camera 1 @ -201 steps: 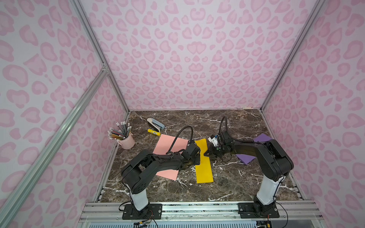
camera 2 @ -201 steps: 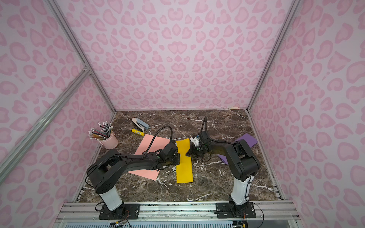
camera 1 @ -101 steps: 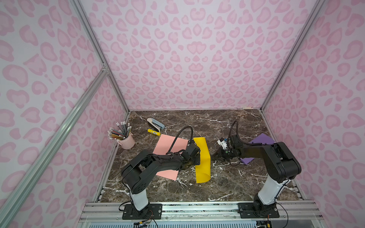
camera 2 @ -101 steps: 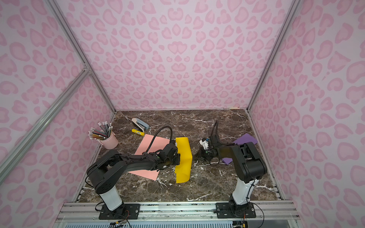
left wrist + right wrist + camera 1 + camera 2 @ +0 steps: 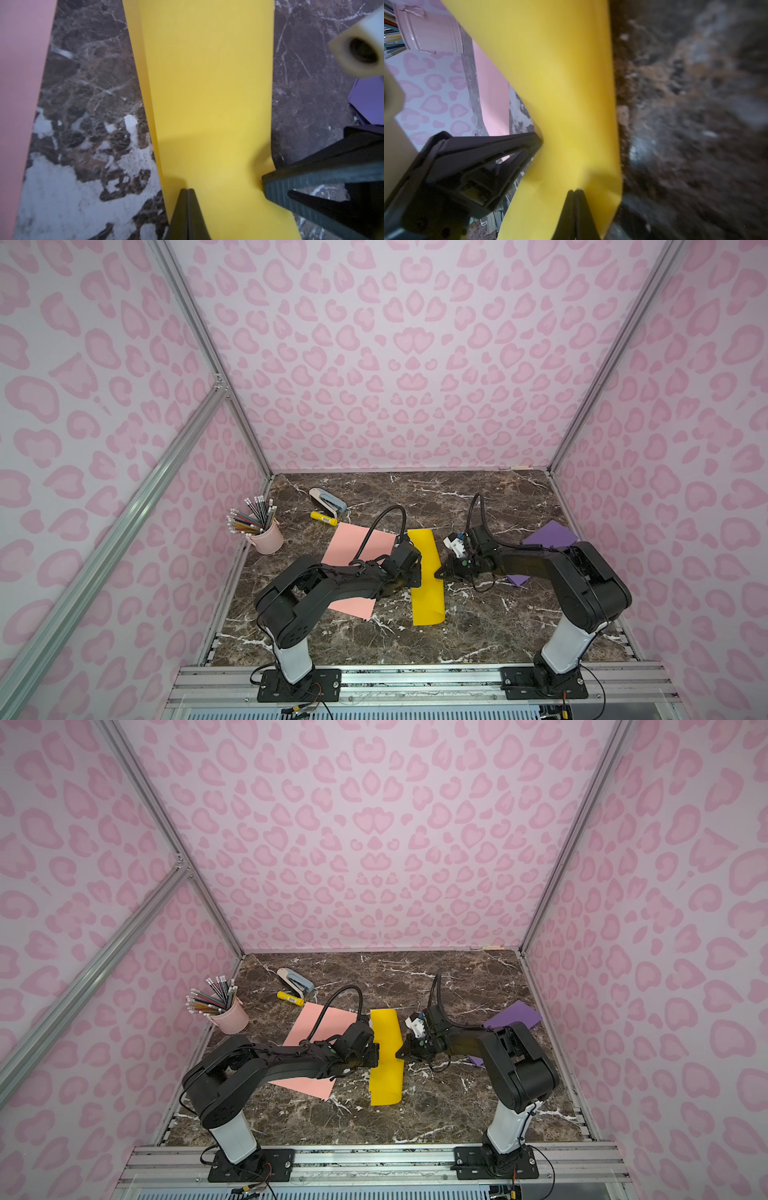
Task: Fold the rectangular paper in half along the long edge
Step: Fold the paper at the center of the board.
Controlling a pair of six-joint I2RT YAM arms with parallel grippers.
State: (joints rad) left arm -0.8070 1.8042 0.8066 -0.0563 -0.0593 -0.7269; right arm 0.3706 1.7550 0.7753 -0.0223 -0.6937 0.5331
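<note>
The marble worktop (image 5: pixel 478 506) carries three coloured sheets. A pink sheet (image 5: pixel 353 543) lies left of centre, partly under the left arm, and a purple sheet (image 5: pixel 548 535) lies far right, under the right arm.

The yellow paper (image 5: pixel 428 593), the one being worked, lies in the middle between them. It is a narrow strip running near to far, already doubled over lengthwise. The left wrist view shows two layers (image 5: pixel 149 87) along its left long edge, so the bend looks to be on the right.

A pencil cup (image 5: pixel 266 537), a stapler (image 5: pixel 326 499) and a marker (image 5: pixel 323 518) stand well apart, far left.

The left hand (image 5: pixel 415 577) meets the strip's left edge, and its fingers (image 5: pixel 187 203) are pressed together over the paper. The right hand (image 5: pixel 438 573) meets the right edge with its fingers (image 5: pixel 575 207) likewise pressed together. Whether either pair traps a layer I cannot tell.

The step in hand appears to be setting the crease, as the fold-over itself looks done. The next move probably calls for keeping the left edges aligned while the right hand runs along the bend towards each end. Pressure should stay light so the strip does not skid.
</note>
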